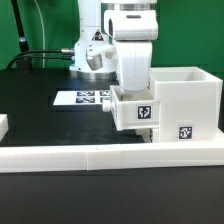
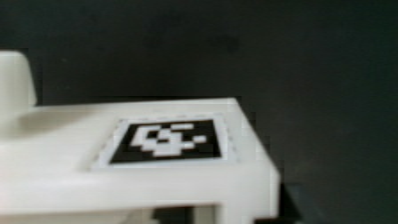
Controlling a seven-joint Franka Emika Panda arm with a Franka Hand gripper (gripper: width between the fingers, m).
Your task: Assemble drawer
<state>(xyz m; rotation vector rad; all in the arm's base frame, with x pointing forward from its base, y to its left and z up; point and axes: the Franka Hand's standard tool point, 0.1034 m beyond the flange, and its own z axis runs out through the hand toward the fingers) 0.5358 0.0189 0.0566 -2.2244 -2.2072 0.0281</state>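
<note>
A tray (image 1: pixel 137 112) is being released by the hand (image 1: pixel 133 88) beside the housing (image 1: pixel 185 105); misalignment at insertion risks jamming.

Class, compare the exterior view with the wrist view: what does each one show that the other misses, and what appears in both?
Only the exterior view shows the arm's gripper above the scene, the large housing, the marker board and the long wall bar in front. Only the wrist view shows one tag close up, filling much of a white part's top face. Both share the black table and white tagged drawer plastic; the gripper's opening cannot be judged.
</note>
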